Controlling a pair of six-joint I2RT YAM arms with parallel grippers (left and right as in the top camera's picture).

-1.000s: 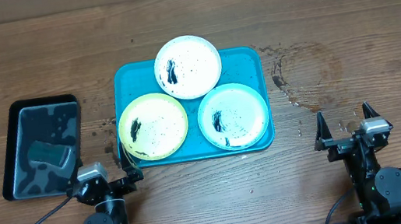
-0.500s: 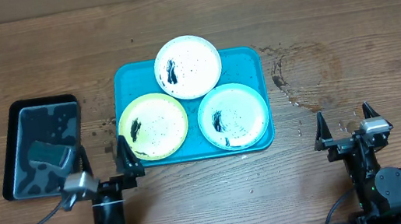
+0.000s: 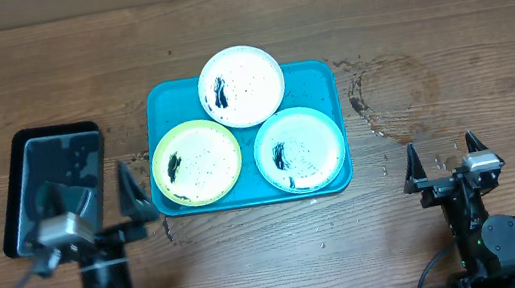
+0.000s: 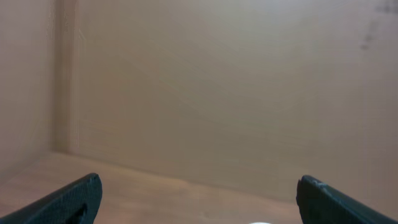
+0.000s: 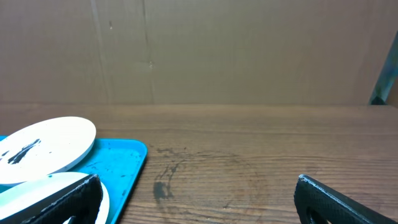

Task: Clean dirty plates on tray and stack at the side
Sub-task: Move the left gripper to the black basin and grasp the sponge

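Note:
The turquoise tray point(image 3: 319, 80) lies mid-table and holds three smeared plates: white point(image 3: 241, 86) at the back, yellow-green point(image 3: 197, 163) front left, pale aqua point(image 3: 300, 148) front right. My left gripper point(image 3: 81, 194) is open and empty, raised between the black tray and the turquoise tray's left edge. Its wrist view shows its wide-apart fingertips point(image 4: 199, 199), a blurred wall, some table and a plate's edge. My right gripper point(image 3: 445, 160) is open and empty, raised over the table right of the tray. Its wrist view point(image 5: 199, 199) shows the white plate point(image 5: 46, 143), the tray's corner point(image 5: 127, 158) and the aqua plate's edge point(image 5: 37, 186).
A smaller glossy black tray point(image 3: 36, 145) lies at the left; my left arm hides part of it. Dark stains and specks mark the wood point(image 3: 382, 96) right of the turquoise tray. A cardboard wall point(image 5: 249, 50) stands behind the table.
My left arm has risen higher over the table and swung left toward the black tray, covering the dark block on it. The right arm and plates have not moved.

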